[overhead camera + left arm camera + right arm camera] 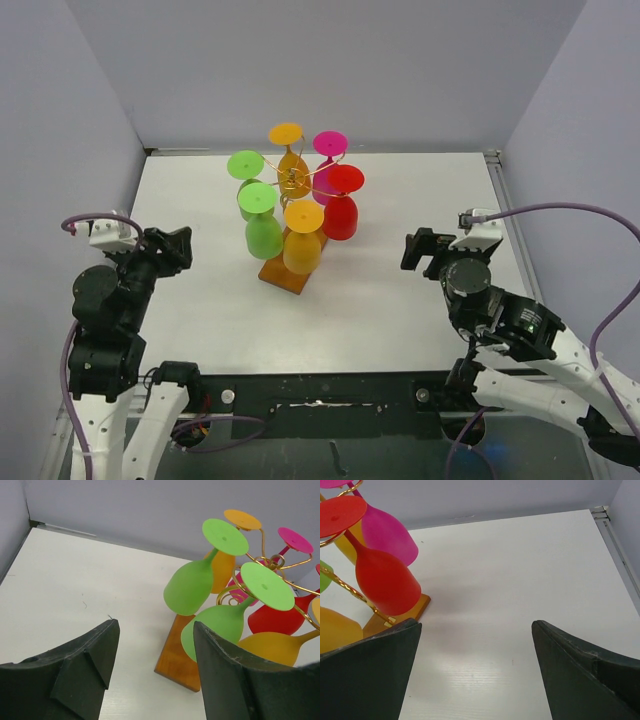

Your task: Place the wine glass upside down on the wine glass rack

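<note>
Six wine glasses hang bowl-down with their round feet up on the thin gold wire wine glass rack (295, 181), which stands on its rectangular brown wooden base (281, 275) in the far middle of the flat white table (420, 190). On the left side I see the rear lime green wine glass (246, 176) and the front lime green wine glass (264, 236). The rear orange wine glass (293, 168) hangs at the back and the front orange wine glass (302, 252) at the near end, just beside the front green one. On the right hang the magenta wine glass (326, 184) and, nearer me, the red wine glass (340, 218). I cannot tell which of the six is the one I was asked to place. My left gripper (176, 246) hovers to the left of the rack, apart from it, its black fingers (95, 650) spread with nothing between them. My right gripper (418, 250) hovers to the right, well apart from the glasses, its jaws gaping wide over bare table and holding nothing.
</note>
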{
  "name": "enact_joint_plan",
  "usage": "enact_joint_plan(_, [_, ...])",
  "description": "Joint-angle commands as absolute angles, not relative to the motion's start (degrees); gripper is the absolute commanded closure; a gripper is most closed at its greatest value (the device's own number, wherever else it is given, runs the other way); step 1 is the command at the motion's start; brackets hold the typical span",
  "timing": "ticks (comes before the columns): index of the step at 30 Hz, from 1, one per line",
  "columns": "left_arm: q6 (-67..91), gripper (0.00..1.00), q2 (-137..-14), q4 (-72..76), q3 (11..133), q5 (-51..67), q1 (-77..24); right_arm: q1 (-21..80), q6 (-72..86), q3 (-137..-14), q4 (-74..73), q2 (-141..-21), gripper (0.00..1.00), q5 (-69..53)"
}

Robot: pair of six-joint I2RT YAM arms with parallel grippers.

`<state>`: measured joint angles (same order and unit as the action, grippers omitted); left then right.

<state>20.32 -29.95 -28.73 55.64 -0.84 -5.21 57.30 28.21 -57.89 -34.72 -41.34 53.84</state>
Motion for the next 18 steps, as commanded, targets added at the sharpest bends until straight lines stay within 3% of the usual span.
enact_joint_plan(1, [20.6, 0.41, -26.6, -29.6, 55.9, -2.9, -5.5, 57.1, 29.2, -60.3, -35.9, -38.5, 0.02, 57.4])
enact_joint_plan(18, [21.2, 0.40, -24.5, -31.6, 56.6, -3.6, -5.5, 57.2, 27.4, -65.2, -40.4, -33.2, 0.02, 57.3])
